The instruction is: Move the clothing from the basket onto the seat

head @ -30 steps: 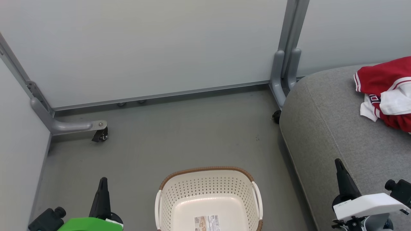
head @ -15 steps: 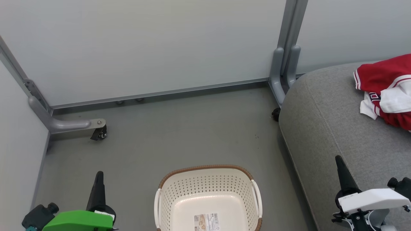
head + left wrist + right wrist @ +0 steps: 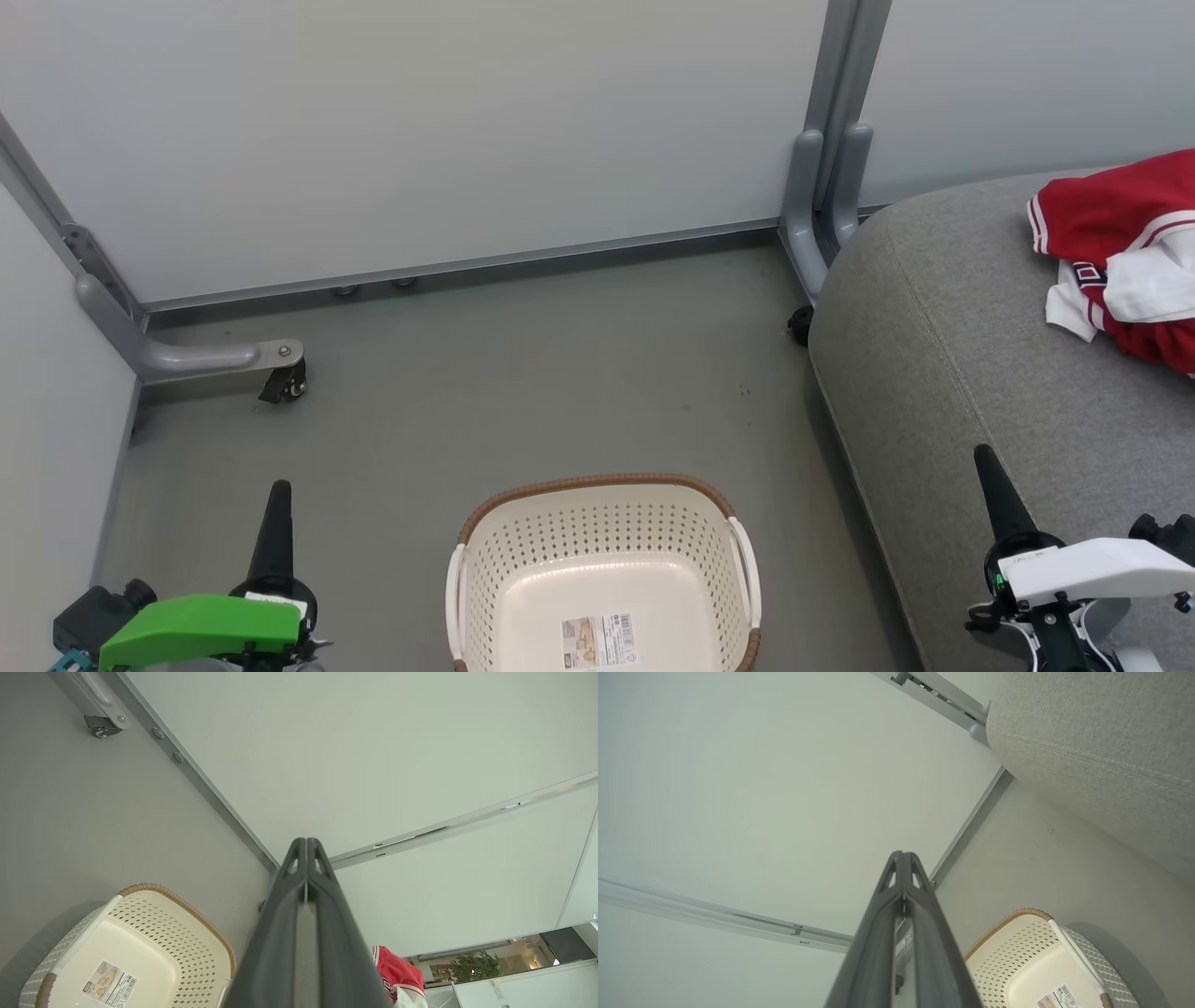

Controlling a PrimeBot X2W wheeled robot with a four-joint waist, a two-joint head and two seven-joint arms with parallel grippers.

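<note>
The red clothing [image 3: 1120, 252] with white sleeves lies crumpled on the grey seat [image 3: 971, 364] at the right; a bit of the clothing [image 3: 397, 970] shows past my left fingers. The cream basket [image 3: 602, 569] with its brown rim stands on the floor at bottom centre, holding nothing but its label sticker [image 3: 599, 641]. My left gripper [image 3: 277, 495] is shut and holds nothing, to the left of the basket [image 3: 126, 947]. My right gripper [image 3: 987, 462] is shut and holds nothing, above the seat's front part, right of the basket [image 3: 1031, 961].
Pale partition walls [image 3: 420, 140] close off the back and left. A grey metal foot with a caster [image 3: 280, 378] sits on the floor at left, and a grey post [image 3: 826, 196] stands beside the seat's corner. Grey floor [image 3: 523, 373] lies between walls and basket.
The head view has drifted, so everything sits slightly higher in it. Both grippers show a little higher and the left one further left; both stay shut.
</note>
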